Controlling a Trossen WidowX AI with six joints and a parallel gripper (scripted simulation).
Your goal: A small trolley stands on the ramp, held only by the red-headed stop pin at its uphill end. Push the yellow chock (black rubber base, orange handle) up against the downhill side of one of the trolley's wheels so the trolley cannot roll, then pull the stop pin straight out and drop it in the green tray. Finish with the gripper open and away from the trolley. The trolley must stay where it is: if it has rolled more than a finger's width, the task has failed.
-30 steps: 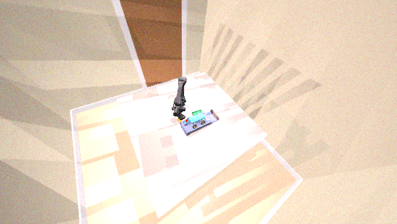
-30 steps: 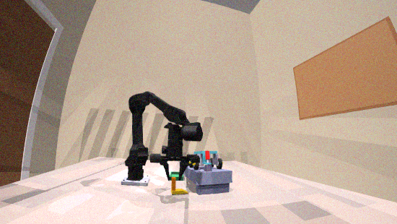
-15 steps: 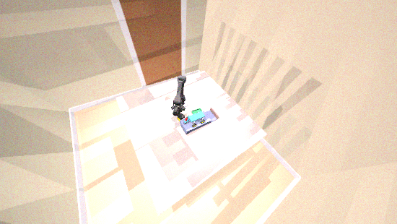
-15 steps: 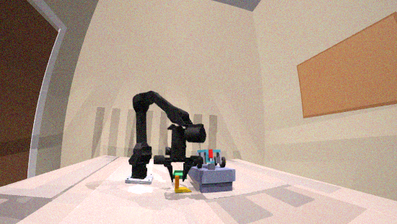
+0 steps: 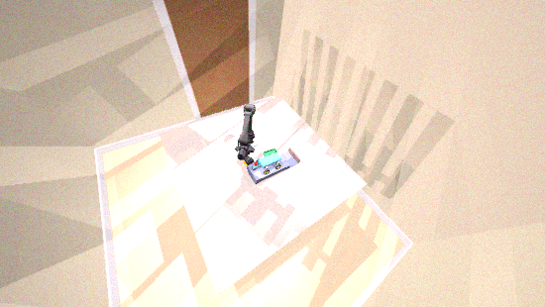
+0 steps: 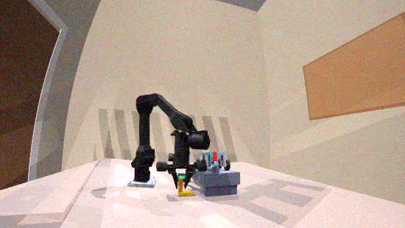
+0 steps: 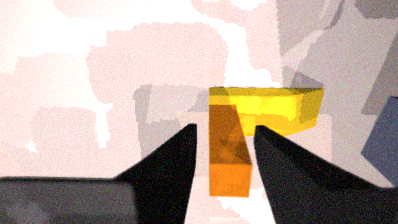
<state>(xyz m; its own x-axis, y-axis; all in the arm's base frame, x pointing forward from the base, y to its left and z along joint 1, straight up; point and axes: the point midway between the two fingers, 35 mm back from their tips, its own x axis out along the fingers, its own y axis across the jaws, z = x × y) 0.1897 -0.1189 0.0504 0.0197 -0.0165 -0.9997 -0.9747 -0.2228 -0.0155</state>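
The yellow chock (image 7: 272, 106) (image 6: 188, 193) lies on the table with its orange handle (image 7: 229, 155) (image 6: 180, 187) standing up. My gripper (image 7: 225, 132) (image 6: 181, 184) (image 5: 246, 159) points straight down with one finger on each side of the handle. A narrow gap shows on both sides, so it is open around the handle and not touching it. The chock lies just beside the grey-blue ramp (image 6: 221, 182) (image 7: 385, 145) (image 5: 258, 176). The teal trolley (image 6: 220, 157) (image 5: 267, 159) stands on the ramp with the red-headed stop pin (image 6: 214, 156) at it.
The green tray (image 5: 271, 152) (image 6: 180, 176) lies beside the ramp, partly hidden by my fingers in the exterior view. The arm's base (image 6: 143, 181) stands to the left of the chock. Walls close off the table at the back and right.
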